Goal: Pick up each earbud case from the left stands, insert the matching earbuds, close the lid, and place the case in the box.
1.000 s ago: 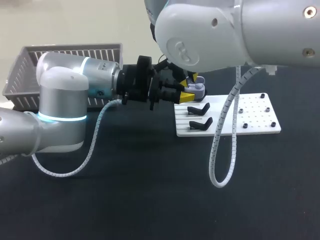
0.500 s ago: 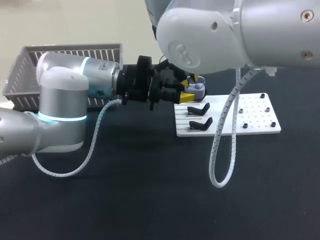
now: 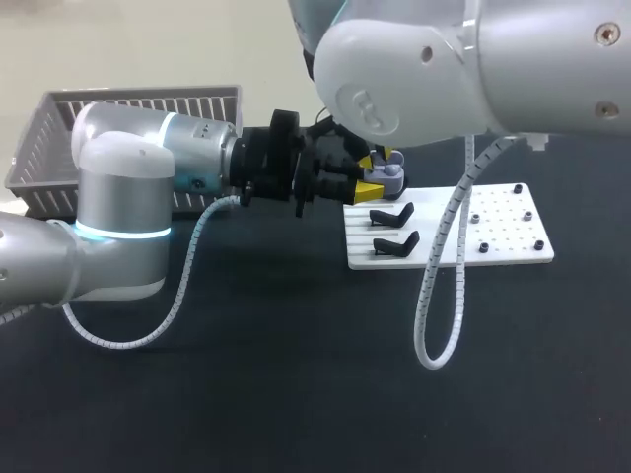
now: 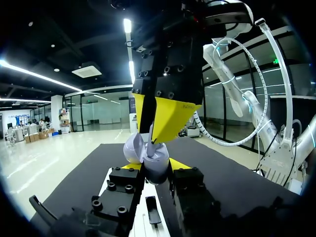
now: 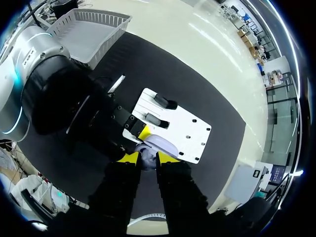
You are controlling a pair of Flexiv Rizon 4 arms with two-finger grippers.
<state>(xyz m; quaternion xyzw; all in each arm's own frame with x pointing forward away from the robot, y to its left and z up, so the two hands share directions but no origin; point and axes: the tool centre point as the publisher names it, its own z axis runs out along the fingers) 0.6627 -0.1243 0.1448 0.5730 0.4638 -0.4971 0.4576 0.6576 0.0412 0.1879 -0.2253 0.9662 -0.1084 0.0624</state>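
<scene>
Left gripper (image 3: 369,187) is clamped on the open earbud case (image 4: 157,167), held level well above the white stand board (image 3: 503,232) so its mouth faces up for the right gripper (image 4: 154,137) poised on top. Whether that one is pinching an earbud can't be told. Over the last second the right gripper has dipped a touch closer to the case, and the left arm hasn't budged.

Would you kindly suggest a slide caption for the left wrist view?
Left gripper holds the open case while the right gripper meets it from above.
</scene>
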